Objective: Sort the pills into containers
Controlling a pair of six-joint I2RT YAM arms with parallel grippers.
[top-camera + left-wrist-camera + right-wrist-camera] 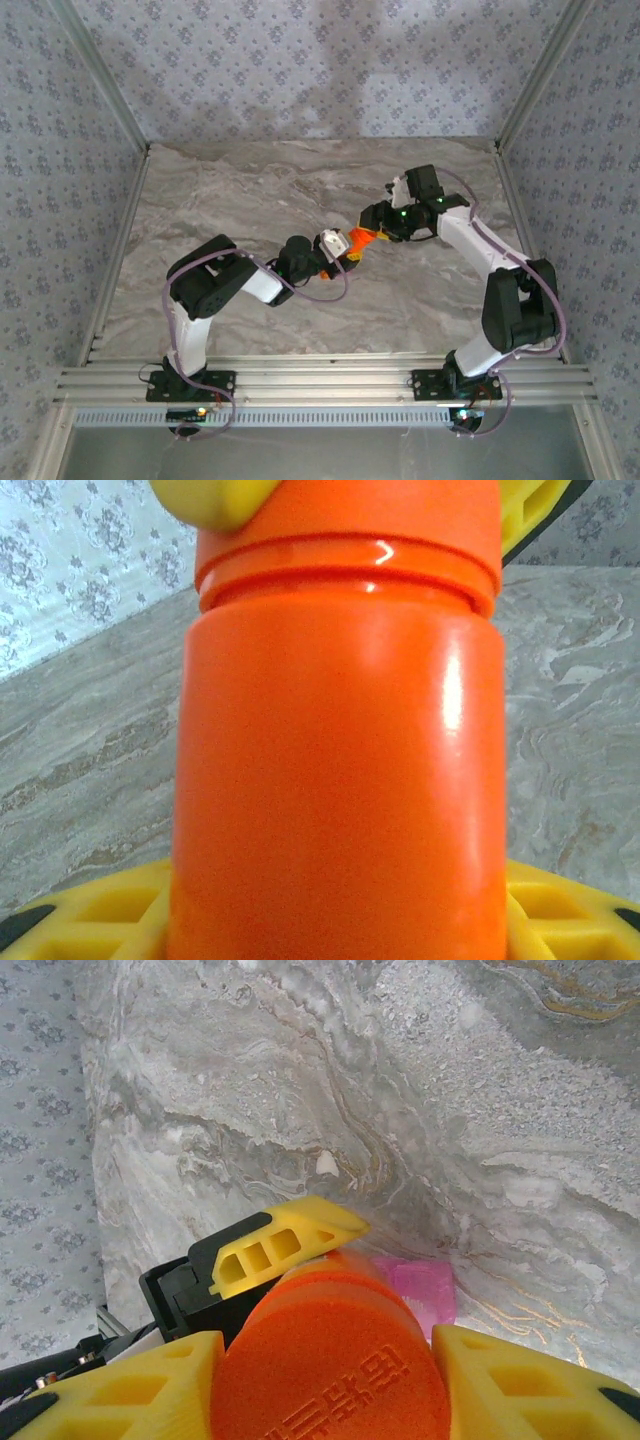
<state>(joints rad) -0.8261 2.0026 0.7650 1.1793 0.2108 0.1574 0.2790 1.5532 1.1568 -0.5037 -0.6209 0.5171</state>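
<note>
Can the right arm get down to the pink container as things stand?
Probably not: the right tool straddles the cap of the orange bottle the left tool holds, and that bottle stands between it and the pink container.

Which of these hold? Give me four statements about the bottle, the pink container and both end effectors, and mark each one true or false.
1. The left end effector holds the orange bottle. True.
2. The bottle's cap is white. False: the cap is orange.
3. A pink container sits on the marble table. True.
4. The right end effector hangs far from the bottle. False: its fingers flank the cap.
</note>
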